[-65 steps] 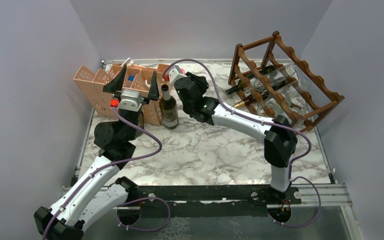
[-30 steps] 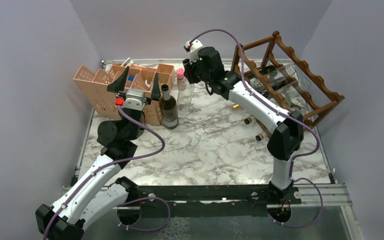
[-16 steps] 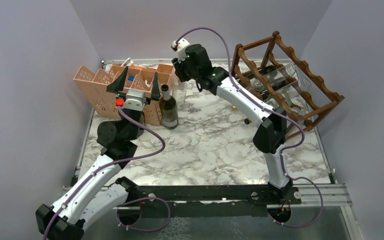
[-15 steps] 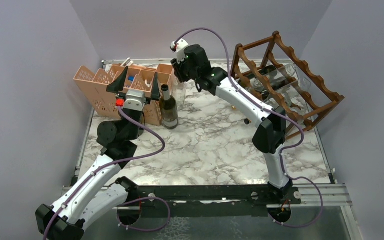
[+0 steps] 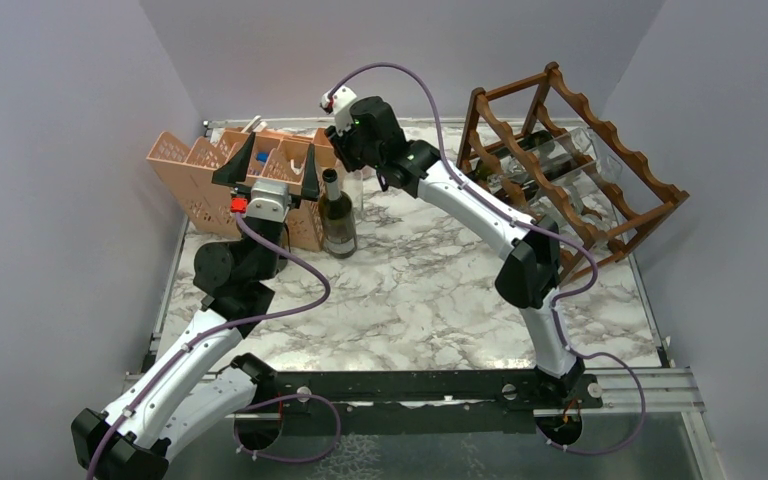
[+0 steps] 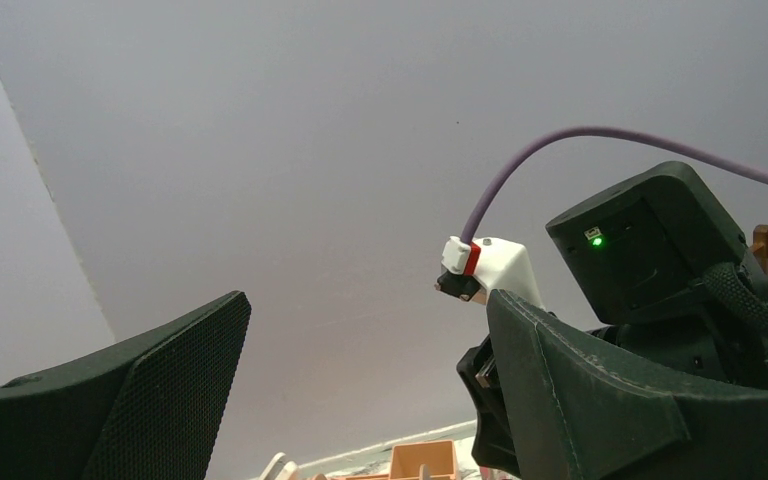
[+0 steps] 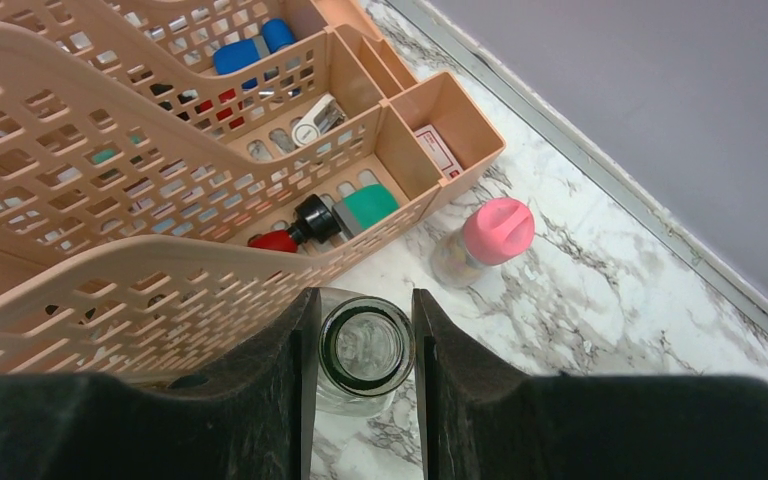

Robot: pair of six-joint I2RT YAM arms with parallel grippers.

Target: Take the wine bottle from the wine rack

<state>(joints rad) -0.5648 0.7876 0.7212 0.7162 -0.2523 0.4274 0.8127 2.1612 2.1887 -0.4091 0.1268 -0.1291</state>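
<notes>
Bottle (image 7: 365, 350), clear and upright, is clamped at the neck by the right gripper (image 7: 362, 302) beside the organiser (image 7: 110, 200), probably for standing on the bench (image 5: 410, 290); left gripper (image 6: 367, 300) gapes empty.

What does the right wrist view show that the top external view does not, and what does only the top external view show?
Only the right wrist view shows the pink-capped bottle and the right gripper closed on the clear wine bottle at its mouth. Only the top external view shows the wine rack holding more bottles, the dark bottle standing upright and the open left gripper. Both show the peach organiser.
</notes>
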